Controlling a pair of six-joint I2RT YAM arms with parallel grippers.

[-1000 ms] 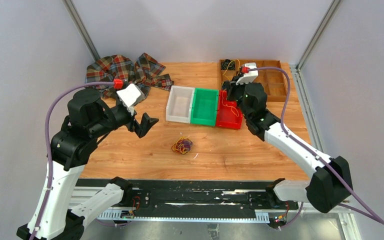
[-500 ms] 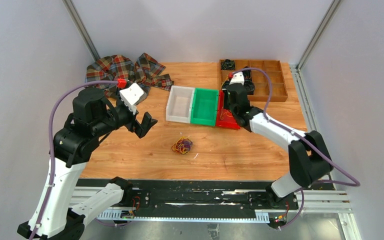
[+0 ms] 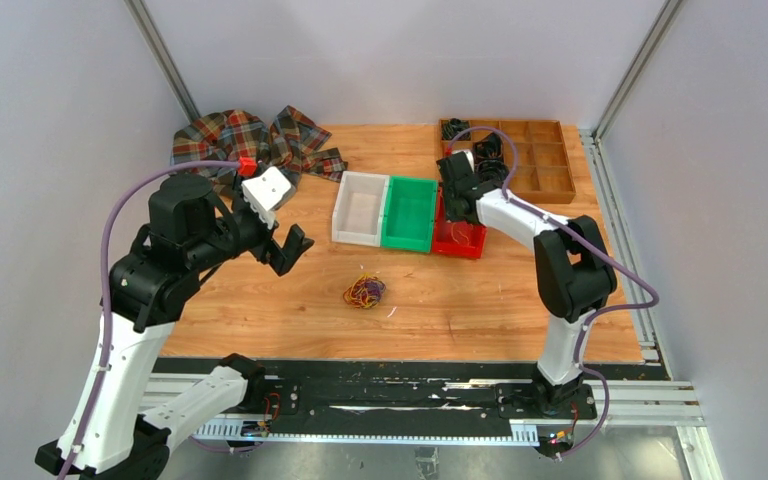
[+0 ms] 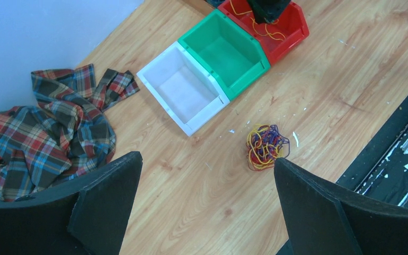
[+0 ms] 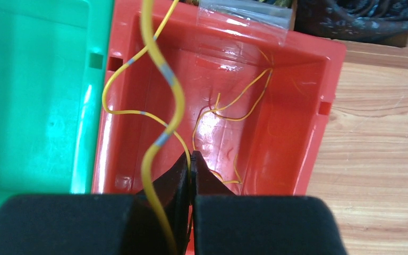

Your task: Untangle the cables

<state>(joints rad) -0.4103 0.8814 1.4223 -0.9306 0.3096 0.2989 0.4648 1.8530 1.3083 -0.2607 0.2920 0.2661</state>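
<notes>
And here's the right gripper [image 5: 191, 159] down over the red bin [image 5: 329, 79], claw pinched tight on a yellow cable [image 5: 175, 101]. One strand runs right into the closed fingertips, the rest curls up across the bin's left wall, and more thin yellow loops lie on the red floor below. From the top view that bin sits at about one o'clock from the table's [image 3: 460, 310] centre, end of a row of three: red, then the green bin [image 3: 408, 212], then the white bin [image 3: 360, 208] at twelve, all touching side by side. Over to the left gripper [image 4: 207, 162]: claw spread wide, gripping nothing, hanging above the boards at nine o'clock. And the main prize, the tangle of cables [image 3: 364, 291], yellow and purple wound together, lies on bare wood just toward six o'clock of centre, near the bins' front but apart from them, and apart from both claws. A plaid cloth [image 3: 250, 140] is heaped in the ten o'clock corner, a wooden tray [image 3: 540, 160] at two o'clock.
</notes>
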